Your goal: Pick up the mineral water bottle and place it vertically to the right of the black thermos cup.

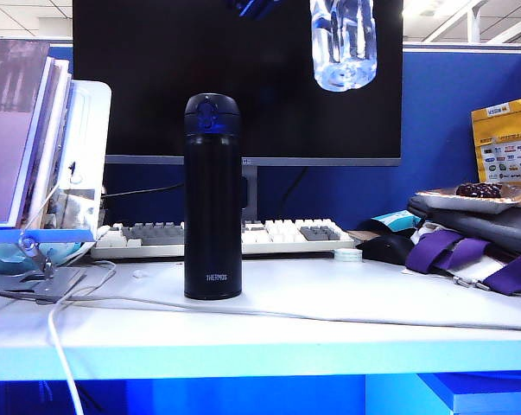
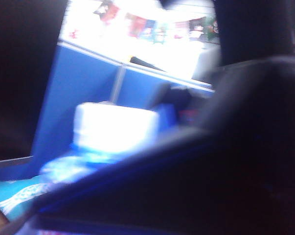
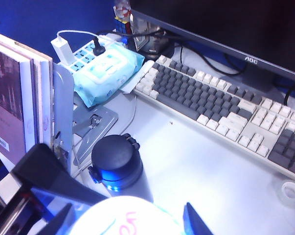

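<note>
Clear glossy plastic mineral water bottle [image 1: 344, 47]; matt black thermos cup [image 1: 212, 199].

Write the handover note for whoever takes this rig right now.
Right gripper: high above the table, fingers either side of the bottle's top; it looks shut on it.
Left gripper: its wrist view is too blurred to show it, or whether it is open or shut.
Bottle: in the air, upright, above and to the right of the thermos in the exterior view.
Thermos: standing on the table in front of the keyboard.
Done: bottle picked up.
Left: lower it upright onto the bare table right of the thermos, then release.
</note>
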`<state>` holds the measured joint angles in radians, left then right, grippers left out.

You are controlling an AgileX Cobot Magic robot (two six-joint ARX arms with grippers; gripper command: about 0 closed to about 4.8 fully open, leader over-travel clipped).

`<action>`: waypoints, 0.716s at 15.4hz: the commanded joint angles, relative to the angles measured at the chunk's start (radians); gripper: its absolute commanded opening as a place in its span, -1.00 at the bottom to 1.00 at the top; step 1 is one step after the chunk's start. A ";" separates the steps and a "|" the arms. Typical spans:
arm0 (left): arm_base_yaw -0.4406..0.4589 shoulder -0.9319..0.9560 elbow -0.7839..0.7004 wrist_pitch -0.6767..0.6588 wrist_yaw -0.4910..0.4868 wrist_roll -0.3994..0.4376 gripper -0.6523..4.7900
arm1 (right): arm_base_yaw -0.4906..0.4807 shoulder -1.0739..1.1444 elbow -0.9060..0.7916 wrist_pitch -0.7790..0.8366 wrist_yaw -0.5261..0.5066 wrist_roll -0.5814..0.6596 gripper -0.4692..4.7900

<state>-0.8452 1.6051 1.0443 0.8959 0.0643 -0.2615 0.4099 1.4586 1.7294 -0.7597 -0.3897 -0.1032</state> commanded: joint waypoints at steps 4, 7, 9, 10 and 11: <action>-0.023 -0.009 0.006 -0.167 0.102 -0.007 1.00 | 0.001 -0.008 0.009 0.100 0.033 -0.033 -0.39; -0.025 -0.010 0.005 -0.185 0.085 0.004 1.00 | 0.000 -0.008 0.010 0.119 0.044 -0.034 -0.39; -0.024 -0.026 0.005 -0.231 0.001 0.060 1.00 | 0.000 -0.008 0.010 0.124 0.060 -0.047 -0.39; -0.024 -0.041 0.005 -0.263 -0.048 0.090 1.00 | -0.002 -0.009 0.010 0.127 0.079 -0.051 -0.39; -0.024 -0.058 0.005 -0.298 -0.078 0.109 1.00 | -0.002 -0.010 0.010 0.132 0.101 -0.061 -0.39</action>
<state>-0.8627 1.5654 1.0481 0.6289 0.0208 -0.1875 0.4084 1.4605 1.7279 -0.7094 -0.3130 -0.1509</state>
